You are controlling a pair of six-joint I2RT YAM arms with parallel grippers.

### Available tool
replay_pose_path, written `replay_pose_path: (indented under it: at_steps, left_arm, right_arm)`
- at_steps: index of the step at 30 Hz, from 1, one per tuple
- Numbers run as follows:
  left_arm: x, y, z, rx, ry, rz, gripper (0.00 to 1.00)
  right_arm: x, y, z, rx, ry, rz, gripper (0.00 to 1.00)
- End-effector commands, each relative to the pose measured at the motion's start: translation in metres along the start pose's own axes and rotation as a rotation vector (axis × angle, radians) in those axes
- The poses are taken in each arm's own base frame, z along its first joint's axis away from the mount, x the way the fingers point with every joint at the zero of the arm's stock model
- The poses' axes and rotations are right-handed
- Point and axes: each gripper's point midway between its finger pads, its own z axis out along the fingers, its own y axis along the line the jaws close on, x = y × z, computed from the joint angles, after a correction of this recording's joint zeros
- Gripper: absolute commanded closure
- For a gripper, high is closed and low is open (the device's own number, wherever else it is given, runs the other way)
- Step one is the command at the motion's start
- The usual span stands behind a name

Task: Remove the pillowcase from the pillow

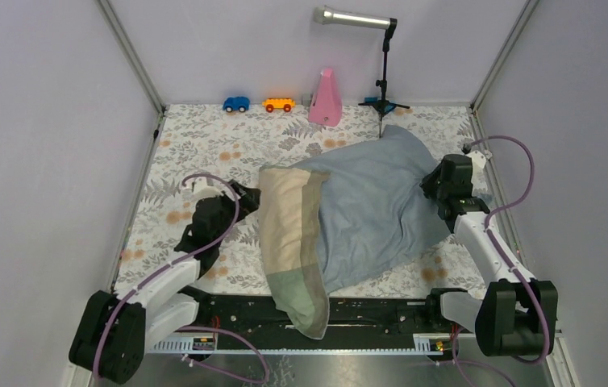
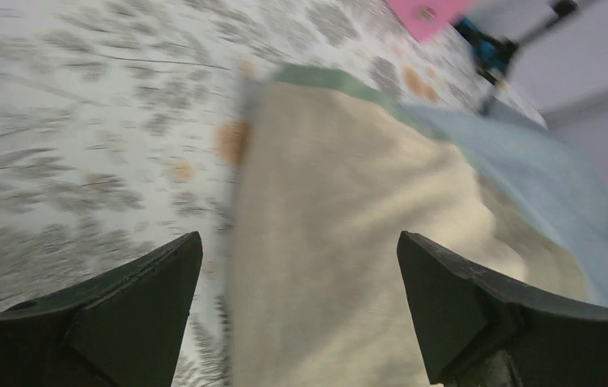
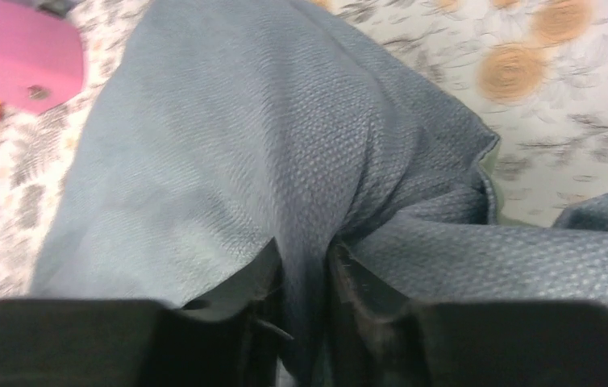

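Two arms reach in from the near edge. One stretches low and forward on the left, the left claw [image 2: 297,250] spread wide with the beige band showing between its fingers. The other bends up and over, the right claw [image 3: 305,258] pinched narrow on a fold of blue fabric at the right end of the pillowcase [image 1: 365,201]. One pillowcase lies limp across the middle of the surface [image 1: 204,145], its band end drooping over the near edge. At the back stand one blue car [image 1: 236,104], one orange car [image 1: 278,105], one pink cone [image 1: 326,98] and one microphone [image 1: 355,18] on a stand.
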Motion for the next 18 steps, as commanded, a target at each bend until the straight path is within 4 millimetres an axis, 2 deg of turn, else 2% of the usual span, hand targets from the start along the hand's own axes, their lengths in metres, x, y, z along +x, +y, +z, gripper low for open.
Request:
replay_pose_path:
  at_steps: [1,4,5,8,9,11,12,13,14,15,17,18]
  left_arm:
    - [0.009,-0.089,-0.011,0.452,0.104,0.084,0.01]
    - [0.034,-0.101,-0.002,0.491,0.217,0.126,0.01]
    - [0.045,-0.102,0.002,0.483,0.272,0.145,0.01]
    - [0.072,-0.113,0.009,0.509,0.396,0.173,0.06]
    - [0.077,-0.114,0.011,0.513,0.414,0.16,0.12]
    - [0.081,-0.106,0.017,0.471,0.417,0.136,0.31]
    - [0.081,-0.097,0.022,0.418,0.411,0.134,0.43]
    - [0.077,-0.088,0.026,0.369,0.403,0.135,0.6]
    - [0.071,-0.079,0.031,0.316,0.386,0.134,0.86]
    - [0.064,-0.066,0.034,0.253,0.367,0.128,0.94]
    - [0.04,-0.029,0.041,0.06,0.275,0.08,0.97]
    - [0.029,-0.009,0.041,-0.034,0.222,0.046,0.95]
  right_arm:
    - [0.002,0.064,-0.01,-0.337,0.053,-0.075,0.61]
    - [0.006,0.067,-0.016,-0.371,0.069,-0.09,0.18]
    - [0.004,0.065,-0.017,-0.36,0.058,-0.092,0.1]
    - [-0.002,0.054,-0.017,-0.299,0.028,-0.094,0.08]
    - [-0.003,0.052,-0.016,-0.284,0.027,-0.094,0.09]
    - [-0.003,0.05,-0.012,-0.26,0.033,-0.09,0.11]
    - [0.0,0.048,-0.012,-0.249,0.048,-0.093,0.11]
    - [0.002,0.046,-0.012,-0.242,0.063,-0.096,0.12]
    - [-0.001,0.042,-0.011,-0.213,0.048,-0.095,0.12]
    - [-0.006,0.038,-0.012,-0.185,0.03,-0.091,0.11]
    - [-0.019,0.024,-0.015,-0.102,-0.028,-0.061,0.04]
    - [-0.029,0.014,-0.02,-0.038,-0.074,-0.027,0.02]
